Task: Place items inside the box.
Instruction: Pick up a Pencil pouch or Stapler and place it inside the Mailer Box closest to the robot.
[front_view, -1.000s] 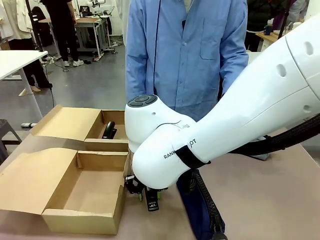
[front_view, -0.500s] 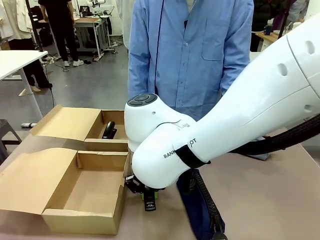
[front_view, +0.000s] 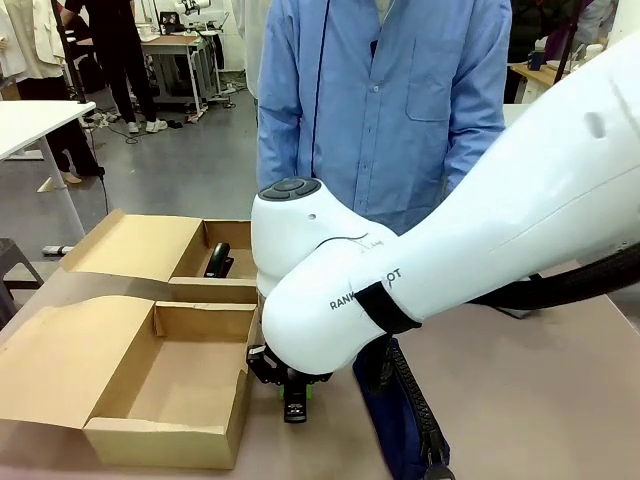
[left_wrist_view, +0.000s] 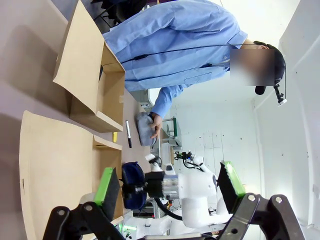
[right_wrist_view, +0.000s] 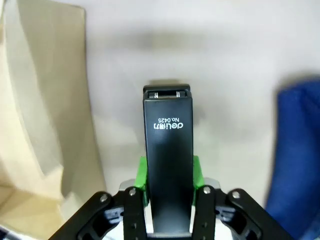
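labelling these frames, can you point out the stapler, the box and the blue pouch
stapler (right_wrist_view: 168, 165), right wrist view, middle of its printed black face
box (front_view: 165, 440), front view, near outer wall
blue pouch (front_view: 383, 435), front view, bare blue fabric

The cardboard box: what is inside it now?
In the box, one black object stands in the far compartment; the near compartment shows bare cardboard. Its front wall hides some floor.

The glossy white right arm (front_view: 480, 230) bears a black band and black, green-padded pincer (front_view: 295, 398).
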